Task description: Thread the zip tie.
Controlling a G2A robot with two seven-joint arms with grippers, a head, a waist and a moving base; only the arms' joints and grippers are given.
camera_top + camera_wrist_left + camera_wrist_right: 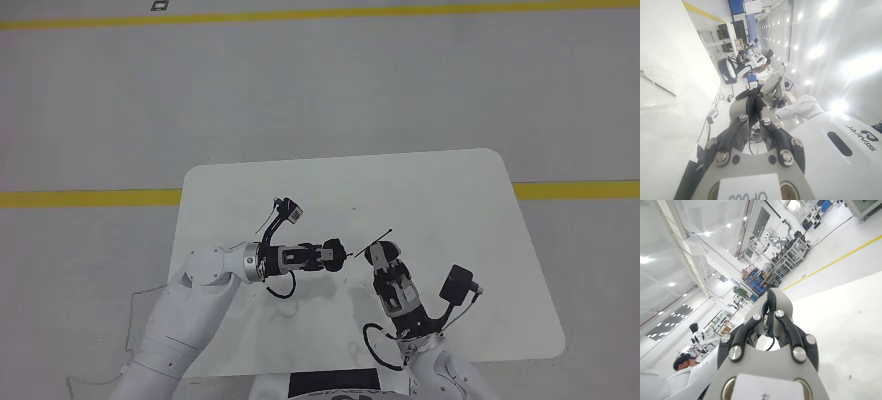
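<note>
Seen against the white rounded table beside the left gripper and the right gripper, both claws pressed together, the thin black plastic zip tie is near the tips of unopened claws held well above the table.

The left hand and right hand sat nearly tip to tip near the table's front middle. A thin zip tie apparently crossed the narrow gap. Bare table lay beyond and beside them.

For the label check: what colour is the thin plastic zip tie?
Black. The thin plastic zip tie shows best in the top view, against the white table.
</note>
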